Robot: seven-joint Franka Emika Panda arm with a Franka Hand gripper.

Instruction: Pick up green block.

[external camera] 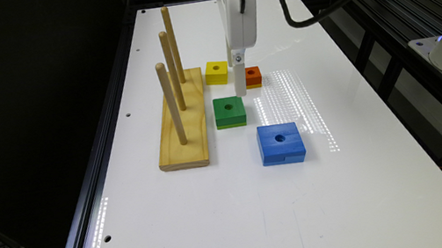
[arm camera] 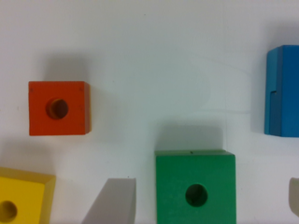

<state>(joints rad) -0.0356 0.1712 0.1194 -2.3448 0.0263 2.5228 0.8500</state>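
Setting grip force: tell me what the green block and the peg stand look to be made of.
Green block: apparently wood under matte dark-green paint, with a lighter green strip along its bottom edge and a drilled centre hole. Peg stand: unpainted pale wood, grain visible on the base, with three plain dowels.

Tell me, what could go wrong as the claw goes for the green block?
Two risks, as far as I can judge. The claw is open, and in the wrist view the green block lies between its fingers but nearer one than the other, so that finger might land on the block's top or nudge it aside. Also, the orange block and yellow block sit close by, so a sideways drift could bump them.
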